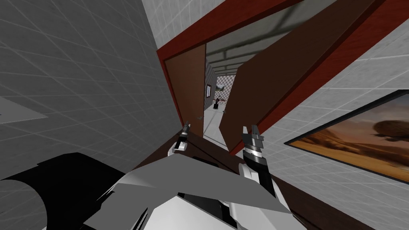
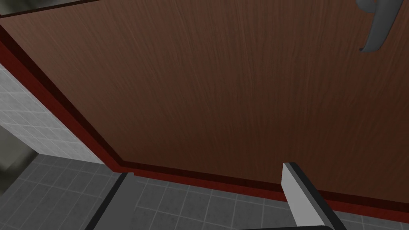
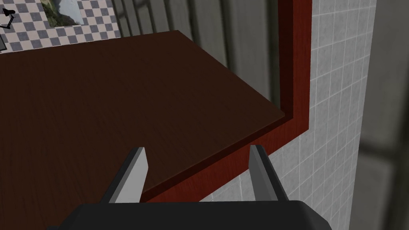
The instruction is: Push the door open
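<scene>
No text is legible (door (image 1: 271,88) bears none).

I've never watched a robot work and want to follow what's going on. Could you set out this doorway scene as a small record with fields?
Door: two brown leaves in a red frame
Right leaf: swung away from the frame, ajar
Left leaf: less open, with a grey handle
Gap between leaves: shows a checkered wall beyond
Left gripper: open, pointed at the left leaf
Right gripper: open, pointed at the right leaf
Wall to the right: framed picture
</scene>
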`<state>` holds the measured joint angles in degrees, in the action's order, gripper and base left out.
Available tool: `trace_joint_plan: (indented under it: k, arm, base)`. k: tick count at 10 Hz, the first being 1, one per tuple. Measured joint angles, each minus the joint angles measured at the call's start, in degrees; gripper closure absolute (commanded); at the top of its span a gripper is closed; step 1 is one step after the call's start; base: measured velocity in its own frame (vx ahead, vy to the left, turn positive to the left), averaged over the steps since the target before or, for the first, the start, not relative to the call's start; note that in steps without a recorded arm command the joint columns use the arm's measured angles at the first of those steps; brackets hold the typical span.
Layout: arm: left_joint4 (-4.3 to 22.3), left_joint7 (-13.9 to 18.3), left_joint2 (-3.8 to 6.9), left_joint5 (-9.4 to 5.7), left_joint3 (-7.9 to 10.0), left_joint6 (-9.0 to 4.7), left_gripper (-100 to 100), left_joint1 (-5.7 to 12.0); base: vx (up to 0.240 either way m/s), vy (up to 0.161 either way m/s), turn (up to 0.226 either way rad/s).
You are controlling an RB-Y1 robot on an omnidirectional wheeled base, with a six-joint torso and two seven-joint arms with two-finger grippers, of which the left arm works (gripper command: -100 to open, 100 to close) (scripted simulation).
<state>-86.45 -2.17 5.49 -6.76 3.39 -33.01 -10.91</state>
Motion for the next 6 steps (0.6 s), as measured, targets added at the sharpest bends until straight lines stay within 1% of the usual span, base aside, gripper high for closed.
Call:
trace_joint_plan:
  k: [2,3,4,5,6]
  arm:
    - [3.2,-0.5,-0.49,0.09,-0.08,-0.57,-100,1.25]
    - [5.0,-0.5,-0.37,0.00,0.04,-0.80,-100,2.04]
    - [6.5,-0.6,-0.47,-0.01,0.02,-1.14,-100,2.47]
    - [8.0,-0.8,-0.74,0.04,-0.04,-1.49,-100,2.95]
    - [8.7,-0.8,-0.70,0.01,-0.03,-1.68,-100,3.15]
  base:
    - [0.059,0.104,-0.144]
    - [0.075,0.101,-0.157]
    - [0.062,0.108,-0.132]
    - [0.032,0.072,-0.054]
    - [0.023,0.061,-0.091]
